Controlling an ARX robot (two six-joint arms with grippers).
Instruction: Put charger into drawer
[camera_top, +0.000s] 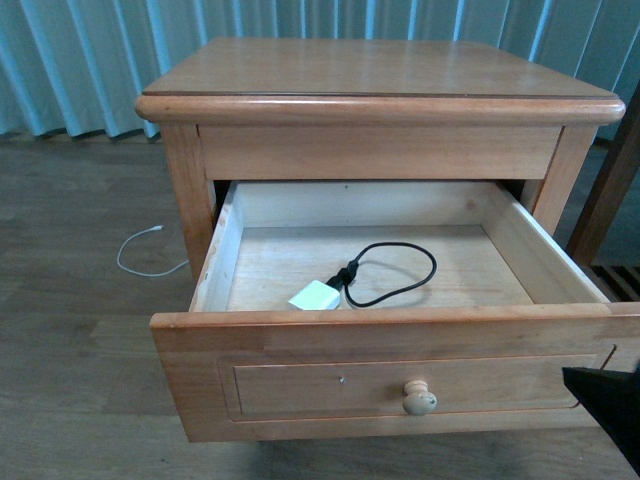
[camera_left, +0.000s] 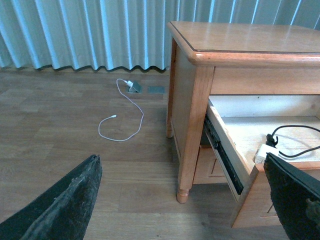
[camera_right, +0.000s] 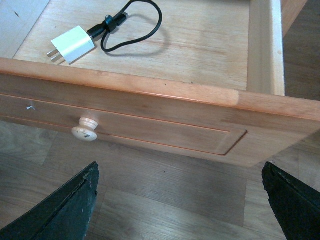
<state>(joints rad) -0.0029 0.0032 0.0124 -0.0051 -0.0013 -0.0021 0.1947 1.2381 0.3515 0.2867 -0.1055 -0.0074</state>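
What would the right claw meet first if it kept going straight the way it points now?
Probably the front of the drawer, beside the knob: in the right wrist view the open right claw faces it. Depth is unclear, so it might instead dip to the floor below.

The wood floor (camera_top: 80, 350) is carrying the table (camera_top: 380, 70), and a thin white cable (camera_top: 150, 275) is lying loose to the table's left. The pulled-out drawer (camera_top: 400, 320) is holding the charger (camera_top: 315, 296), which is lying on the drawer bottom near the front panel.
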